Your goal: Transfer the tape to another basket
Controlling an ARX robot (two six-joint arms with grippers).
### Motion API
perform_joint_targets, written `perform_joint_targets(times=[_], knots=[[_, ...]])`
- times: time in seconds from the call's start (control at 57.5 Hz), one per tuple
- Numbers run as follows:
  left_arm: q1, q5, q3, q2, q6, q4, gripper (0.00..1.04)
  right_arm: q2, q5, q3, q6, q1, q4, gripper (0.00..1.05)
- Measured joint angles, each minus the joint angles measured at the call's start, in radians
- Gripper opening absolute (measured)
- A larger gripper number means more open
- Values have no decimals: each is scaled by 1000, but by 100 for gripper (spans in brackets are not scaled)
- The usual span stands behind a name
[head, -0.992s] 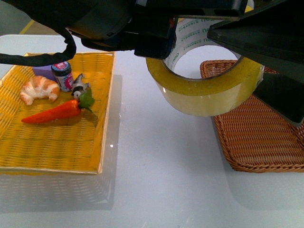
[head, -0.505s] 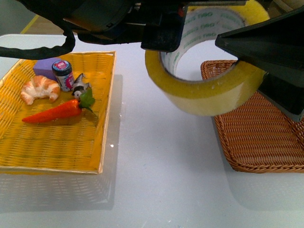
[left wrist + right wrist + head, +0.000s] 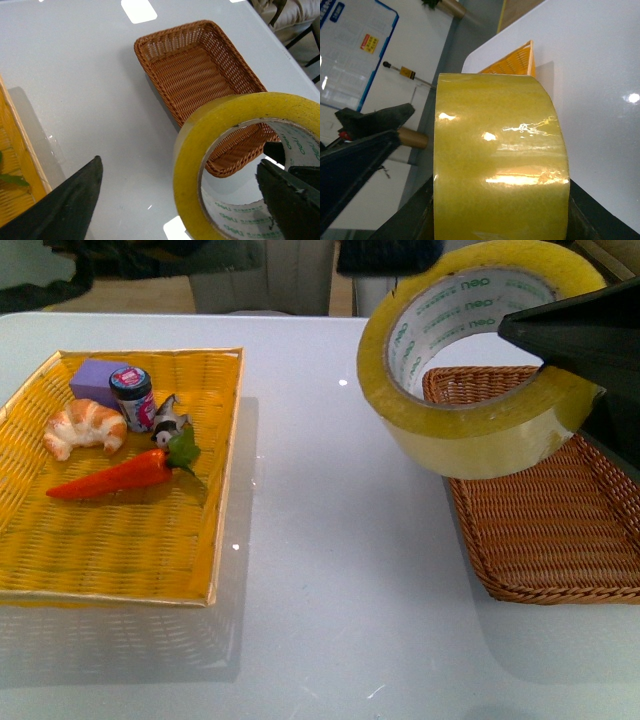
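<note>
The tape (image 3: 470,445), a wide yellowish roll with a white printed core, hangs tilted in the air at the left rim of the dark brown wicker basket (image 3: 545,535). My right gripper (image 3: 575,360) is shut on the tape from the right. In the right wrist view its dark fingers clamp the roll (image 3: 500,165) on both sides, the gripper (image 3: 502,220) low in the picture. My left gripper (image 3: 182,200) is open. Its fingers (image 3: 75,205) stand wide apart, clear of the roll (image 3: 187,165). The basket (image 3: 195,70) holds nothing.
A bright yellow woven tray (image 3: 110,540) lies on the left of the white table. It holds a croissant (image 3: 85,427), a toy carrot (image 3: 115,477), a small jar (image 3: 132,398), a purple block (image 3: 98,378) and a small dark-and-white object (image 3: 168,422).
The tape has moved right and tilted more upright toward the brown basket. The dark arm parts that filled the top of the front view have drawn back toward its top edge.
</note>
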Motion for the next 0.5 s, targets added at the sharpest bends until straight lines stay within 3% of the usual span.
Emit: perform_joint_targets(times=[0.07, 0.104, 0.122, 0.157, 0.244, 0.366, 0.505], knots=[[25, 10, -16, -19, -2, 35, 96, 0, -2, 0, 4, -19, 0, 46], [25, -34, -37, -23, 13, 96, 93, -1, -2, 0, 5, -28, -3, 46], [27, -167, -75, -33, 43, 202, 89, -1, -3, 0, 5, -31, -3, 46], [37, -295, -129, -48, 72, 330, 84, -2, -6, 0, 5, -39, -5, 46], [95, -502, -279, -128, 135, 565, 70, -2, -18, 0, 5, -54, -9, 46], [193, -509, -409, -273, 164, 637, 50, 0, -24, 1, 4, -98, -15, 46], [257, -429, -541, -378, 177, 650, 25, 56, -51, 31, 4, -163, -11, 46]])
